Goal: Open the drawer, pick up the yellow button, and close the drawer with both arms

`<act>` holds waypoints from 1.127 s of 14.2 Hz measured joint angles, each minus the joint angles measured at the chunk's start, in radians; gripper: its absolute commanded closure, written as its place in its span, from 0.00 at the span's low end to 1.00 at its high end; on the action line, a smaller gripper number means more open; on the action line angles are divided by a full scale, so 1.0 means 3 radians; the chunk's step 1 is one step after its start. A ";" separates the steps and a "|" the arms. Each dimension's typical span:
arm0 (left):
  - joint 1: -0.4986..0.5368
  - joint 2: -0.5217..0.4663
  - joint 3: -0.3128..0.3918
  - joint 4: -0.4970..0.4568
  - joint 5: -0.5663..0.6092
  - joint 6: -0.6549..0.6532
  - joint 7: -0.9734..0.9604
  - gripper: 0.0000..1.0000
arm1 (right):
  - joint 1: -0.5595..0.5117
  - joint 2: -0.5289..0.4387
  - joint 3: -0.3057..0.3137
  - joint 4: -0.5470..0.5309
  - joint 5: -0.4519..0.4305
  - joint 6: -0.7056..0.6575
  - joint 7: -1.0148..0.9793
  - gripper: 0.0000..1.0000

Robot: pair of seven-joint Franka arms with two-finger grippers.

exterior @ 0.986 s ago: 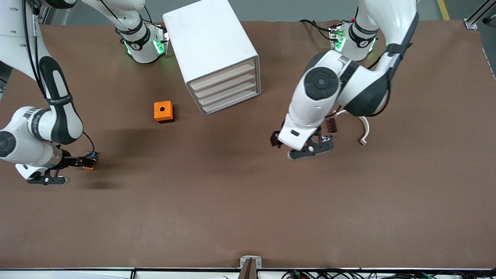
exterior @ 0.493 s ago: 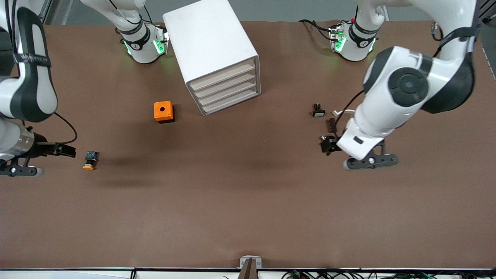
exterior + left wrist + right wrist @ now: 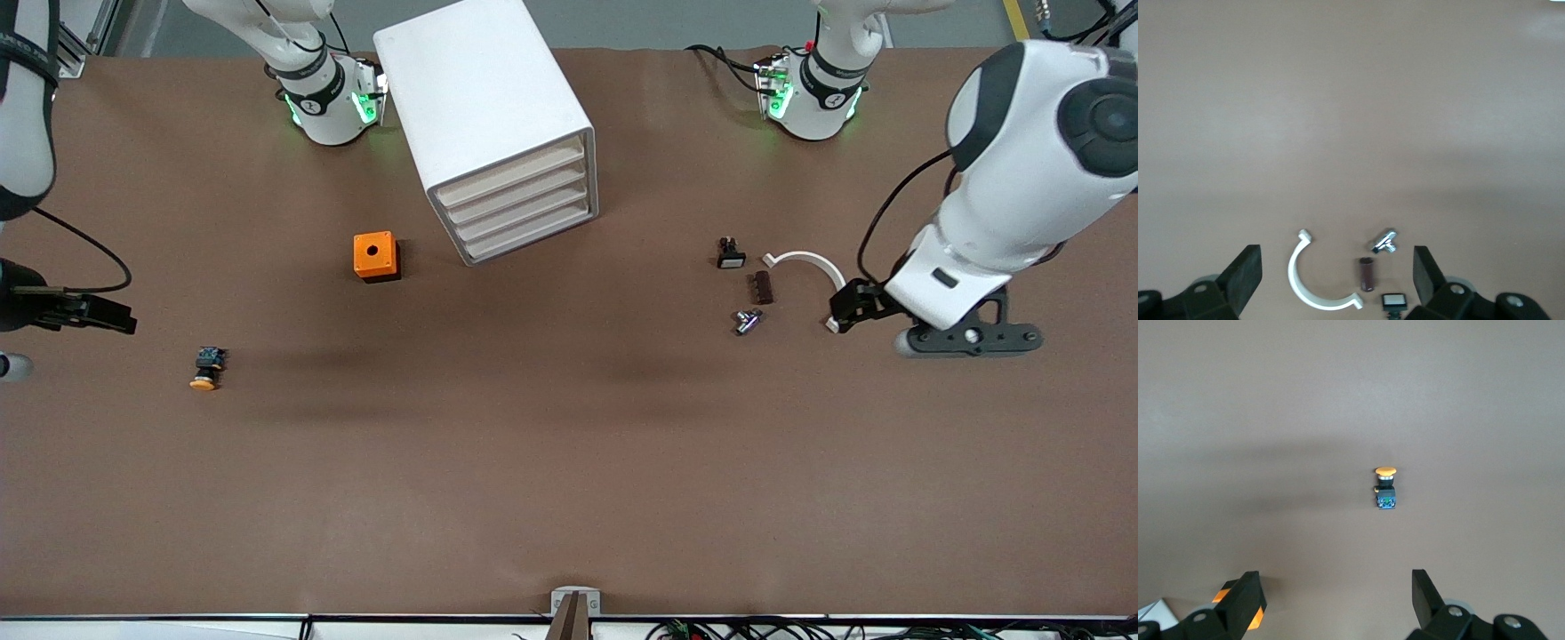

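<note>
The white cabinet (image 3: 484,98) stands at the back middle, and its uppermost drawer (image 3: 514,172) is flush with the three below it. The button (image 3: 205,368), orange cap on a dark body, lies on its side on the brown table toward the right arm's end; it also shows in the right wrist view (image 3: 1385,487). My right gripper (image 3: 107,316) is open and empty over the table's edge, apart from the button. My left gripper (image 3: 851,307) is open and empty over the end of a white curved clip (image 3: 807,260).
An orange cube with a hole (image 3: 375,255) sits beside the cabinet. Near the left gripper lie a black part with a white face (image 3: 731,256), a brown part (image 3: 762,287) and a silver part (image 3: 747,321). The left wrist view shows the clip (image 3: 1305,283).
My right gripper let go of the button and drew back toward its end of the table. My left arm swung toward its own end, uncovering the small parts.
</note>
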 measured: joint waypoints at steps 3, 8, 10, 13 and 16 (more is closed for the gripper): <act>0.0041 -0.0324 0.0146 -0.0213 -0.0035 -0.0001 0.0099 0.00 | -0.0001 -0.0002 -0.0004 0.0190 0.0019 -0.0226 0.0001 0.00; 0.0100 -0.0737 0.0217 -0.0445 -0.0184 -0.0008 0.0147 0.00 | -0.0010 -0.0132 -0.0018 0.0323 0.0022 -0.0500 0.0003 0.00; 0.0172 -0.0825 0.0255 -0.0483 -0.0320 -0.0084 0.0180 0.00 | -0.0011 -0.0186 -0.0018 0.0324 0.0024 -0.0507 0.0002 0.00; 0.0251 -0.0895 0.0333 -0.0491 -0.0378 -0.0159 0.0404 0.00 | 0.0000 -0.0217 -0.0008 0.0324 0.0027 -0.0514 0.0001 0.00; 0.0250 -0.1018 0.0441 -0.0489 -0.0380 -0.0304 0.0457 0.00 | -0.0001 -0.0234 -0.0014 0.0323 0.0027 -0.0511 0.0001 0.00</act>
